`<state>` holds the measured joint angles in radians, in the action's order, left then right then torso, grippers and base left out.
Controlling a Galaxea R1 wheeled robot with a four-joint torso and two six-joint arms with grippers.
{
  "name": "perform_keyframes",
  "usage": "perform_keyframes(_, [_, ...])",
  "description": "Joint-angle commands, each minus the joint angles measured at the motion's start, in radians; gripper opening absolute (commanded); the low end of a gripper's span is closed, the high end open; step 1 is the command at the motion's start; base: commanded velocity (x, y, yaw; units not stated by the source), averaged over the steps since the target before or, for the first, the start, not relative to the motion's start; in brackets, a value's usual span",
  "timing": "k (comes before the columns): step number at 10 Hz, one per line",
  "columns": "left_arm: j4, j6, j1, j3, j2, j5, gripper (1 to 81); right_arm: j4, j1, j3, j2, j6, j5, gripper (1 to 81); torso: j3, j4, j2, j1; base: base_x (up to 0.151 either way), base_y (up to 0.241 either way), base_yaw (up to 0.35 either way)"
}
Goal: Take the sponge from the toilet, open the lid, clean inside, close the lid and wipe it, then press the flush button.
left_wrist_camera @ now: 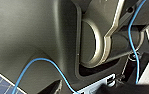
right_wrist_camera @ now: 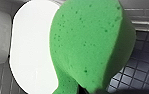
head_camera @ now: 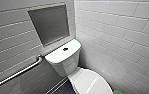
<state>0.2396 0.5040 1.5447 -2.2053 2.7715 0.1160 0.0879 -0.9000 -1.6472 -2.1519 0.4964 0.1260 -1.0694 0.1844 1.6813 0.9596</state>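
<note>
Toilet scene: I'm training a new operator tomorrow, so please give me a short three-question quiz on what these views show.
1. True or false: the lid of the toilet is raised.
2. In the right wrist view, the sponge is: A blue, B green, C yellow.
3. Fill in: the flush button sits on top of the ____.

Key: 1 false, it is closed; 2 B; 3 tank.

Glossy white toilet (head_camera: 58, 57) with a dark flush button (head_camera: 65, 49). Bright green sponge (right_wrist_camera: 90, 45), speckled with darker pores. Pale brick-pattern wall tiles (head_camera: 120, 30). Dark floor (right_wrist_camera: 142, 67) gridded in small squares.
</note>
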Motion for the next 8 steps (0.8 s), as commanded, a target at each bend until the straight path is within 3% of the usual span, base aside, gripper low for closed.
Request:
perform_keyframes(1, [-0.005, 0.010, 0.002, 0.021, -0.012, 0.094, 81.1, -0.082, 0.228, 0.101, 0.067, -0.006, -0.161, 1.0, 0.000, 0.000, 0.000, 0.000, 0.000, 0.000, 0.000])
perform_keyframes(2, [-0.005, 0.010, 0.001, 0.021, -0.009, 0.096, 81.1, -0.085, 0.321, 0.115, 0.051, -0.006, -0.198, 1.0, 0.000, 0.000, 0.000, 0.000, 0.000, 0.000, 0.000])
perform_keyframes(4, [-0.005, 0.008, -0.002, 0.022, -0.009, 0.096, 81.1, -0.086, 0.466, 0.112, -0.036, -0.001, -0.351, 1.0, 0.000, 0.000, 0.000, 0.000, 0.000, 0.000, 0.000])
perform_keyframes(8, [-0.005, 0.008, -0.005, 0.022, -0.004, 0.094, 81.1, -0.086, 0.568, -0.078, -0.279, -0.002, -0.440, 1.0, 0.000, 0.000, 0.000, 0.000, 0.000, 0.000, 0.000])
